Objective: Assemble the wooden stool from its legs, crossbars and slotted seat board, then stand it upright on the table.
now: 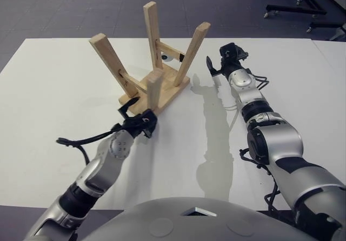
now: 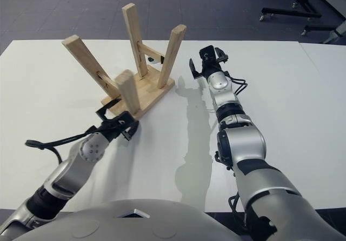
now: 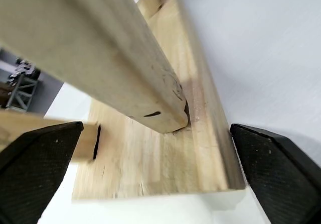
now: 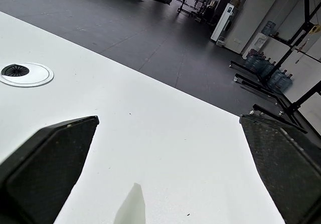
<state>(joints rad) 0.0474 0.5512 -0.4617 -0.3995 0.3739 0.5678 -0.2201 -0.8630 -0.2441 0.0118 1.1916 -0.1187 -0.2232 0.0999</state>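
A broad white table [image 1: 48, 89] fills the foreground, its top matte and evenly lit. A round cable grommet [image 4: 25, 74] with a dark centre sits flush in the tabletop. A second white tabletop [image 1: 331, 54] adjoins it on the robot's right, with a thin seam between them. Beyond lies a dark grey floor [image 1: 70, 6] of square tiles. Black metal frames on casters [image 1: 294, 0] stand at the far right. Farther back, blue water bottles [image 4: 275, 78] cluster on the floor, and a white cabinet [image 4: 224, 22] stands by the wall.

The left arm [image 1: 105, 157] and right arm [image 1: 275, 138] wore rounded silver-grey shells, banded black at the joints. Thin black cables [image 1: 75, 141] looped off the forearms. The left gripper [image 1: 138, 116] and right gripper [image 1: 224, 57] were matt black, with finely textured pads [image 4: 50, 158].
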